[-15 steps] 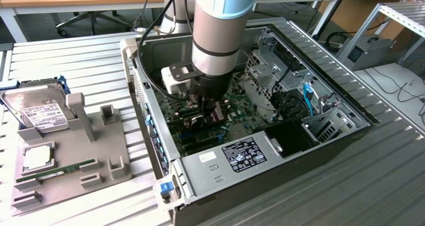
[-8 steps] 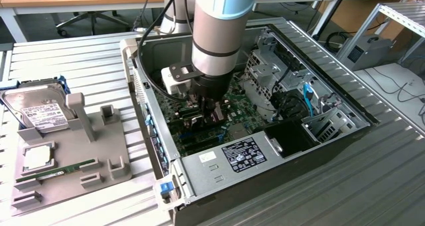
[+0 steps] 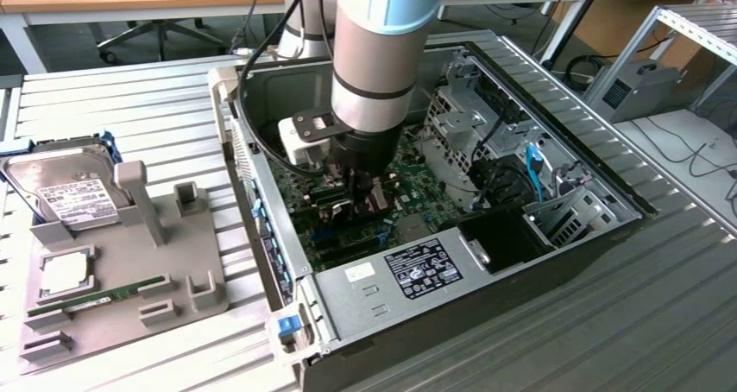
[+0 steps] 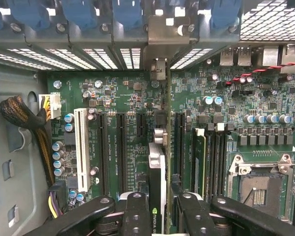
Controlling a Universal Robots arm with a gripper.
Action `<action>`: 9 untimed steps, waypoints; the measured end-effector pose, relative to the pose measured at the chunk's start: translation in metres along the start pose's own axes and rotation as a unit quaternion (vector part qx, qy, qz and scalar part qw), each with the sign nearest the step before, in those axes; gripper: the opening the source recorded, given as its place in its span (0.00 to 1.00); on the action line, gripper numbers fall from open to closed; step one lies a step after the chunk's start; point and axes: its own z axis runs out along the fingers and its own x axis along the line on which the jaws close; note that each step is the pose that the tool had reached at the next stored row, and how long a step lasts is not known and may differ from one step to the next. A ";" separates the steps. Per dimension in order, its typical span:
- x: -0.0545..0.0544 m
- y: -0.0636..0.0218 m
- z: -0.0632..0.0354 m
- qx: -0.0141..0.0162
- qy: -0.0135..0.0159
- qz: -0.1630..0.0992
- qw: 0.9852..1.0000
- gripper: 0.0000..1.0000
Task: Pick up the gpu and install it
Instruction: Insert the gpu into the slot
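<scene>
**I hold the gpu down in the case**

My gripper (image 4: 160, 216) is low inside the open case (image 3: 461, 271), just above the green board (image 4: 113, 88). My jaws are clamped on the gpu (image 4: 157, 162). My black fingers (image 4: 136, 211) press on its two flat sides, one on each.

The gpu stands on its thin edge between my jaws. It runs straight out ahead of them to the back wall of the case. Its silver end (image 4: 160, 29) is at that wall, in the row of blue clips (image 4: 128, 12). The gpu lies in line with the long black slots (image 4: 122, 147) on the board. I cannot tell if it is pushed all the way in.

On one side of my jaws, past the black slots, is a white slot (image 4: 81, 142). Farther out that way, a brown bunch of wires (image 4: 19, 115) hangs by the case wall. On the other side of my jaws, a green ram stick (image 4: 199, 157) stands in its slot. Past it is the square chip socket (image 4: 255, 189).

Well away from my jaws, outside the case on the exterior view's left, a grey stand (image 3: 185, 245) rests on the table (image 3: 645, 323). A hard drive (image 3: 69, 193) leans at its far end. A silver chip (image 3: 64, 271) and a spare stick (image 3: 98, 301) lie on it too.
</scene>
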 end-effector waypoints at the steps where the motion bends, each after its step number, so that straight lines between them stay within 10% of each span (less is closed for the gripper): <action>1: 0.000 0.0007 -0.0001 0.000 0.000 0.000 1.000 0.27; 9: 0.000 0.0035 0.0001 0.000 0.000 0.000 1.000 0.27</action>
